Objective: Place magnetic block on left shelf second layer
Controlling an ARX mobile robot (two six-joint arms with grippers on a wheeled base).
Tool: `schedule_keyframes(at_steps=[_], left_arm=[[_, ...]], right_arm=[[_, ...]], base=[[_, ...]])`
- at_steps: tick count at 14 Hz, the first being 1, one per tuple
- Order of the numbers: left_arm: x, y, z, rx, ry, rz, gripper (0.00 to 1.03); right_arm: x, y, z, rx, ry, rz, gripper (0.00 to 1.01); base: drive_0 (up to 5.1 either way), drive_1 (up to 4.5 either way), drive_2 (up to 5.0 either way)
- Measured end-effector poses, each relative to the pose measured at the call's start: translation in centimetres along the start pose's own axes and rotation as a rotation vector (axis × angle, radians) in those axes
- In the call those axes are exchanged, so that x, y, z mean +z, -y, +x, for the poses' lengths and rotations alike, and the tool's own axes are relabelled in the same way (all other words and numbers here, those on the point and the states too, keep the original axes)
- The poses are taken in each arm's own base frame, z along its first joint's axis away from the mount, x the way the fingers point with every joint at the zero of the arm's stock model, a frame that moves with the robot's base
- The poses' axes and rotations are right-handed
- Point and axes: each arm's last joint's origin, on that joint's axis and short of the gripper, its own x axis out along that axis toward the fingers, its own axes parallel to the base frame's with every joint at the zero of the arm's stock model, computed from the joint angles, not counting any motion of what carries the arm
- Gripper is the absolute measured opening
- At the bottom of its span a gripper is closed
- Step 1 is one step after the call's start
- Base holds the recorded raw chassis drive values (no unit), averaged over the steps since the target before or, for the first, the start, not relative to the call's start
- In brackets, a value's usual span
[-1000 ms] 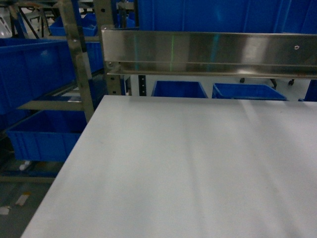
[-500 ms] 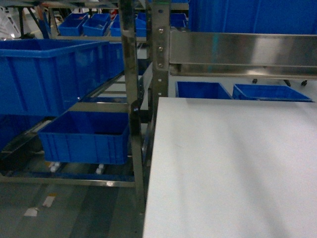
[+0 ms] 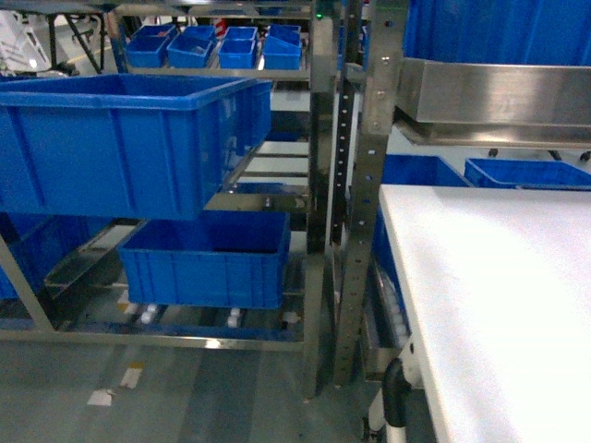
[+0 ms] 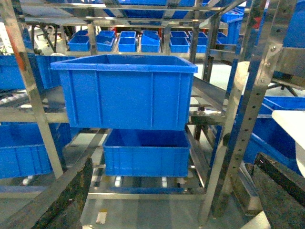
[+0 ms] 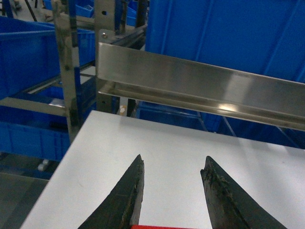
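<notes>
1. You face stainless-steel racking at 11 o'clock, with a white tabletop at 3 o'clock
2. The left shelf second layer carries a large blue tub
3. Your left gripper is spread wide and empty
4. Your right gripper is clenched on the magnetic block, a red sliver at 6 o'clock between the fingertips

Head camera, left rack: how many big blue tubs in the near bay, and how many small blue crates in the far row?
Big tubs: 2, the upper tub and the lower tub
Small crates: 4
Total: 6
</notes>
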Motion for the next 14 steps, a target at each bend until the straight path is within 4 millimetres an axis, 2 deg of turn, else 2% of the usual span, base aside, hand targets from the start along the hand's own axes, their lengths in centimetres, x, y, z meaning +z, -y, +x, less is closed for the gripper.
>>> schedule_keyframes(at_steps=[14], left_arm=[[-0.01, 0.0, 0.0, -0.001, -0.001, 0.0, 0.98]], right_arm=[[-0.04, -0.02, 0.02, 0.001, -0.004, 0.0, 0.33]], base=[[-5.0, 2.46, 2.5]])
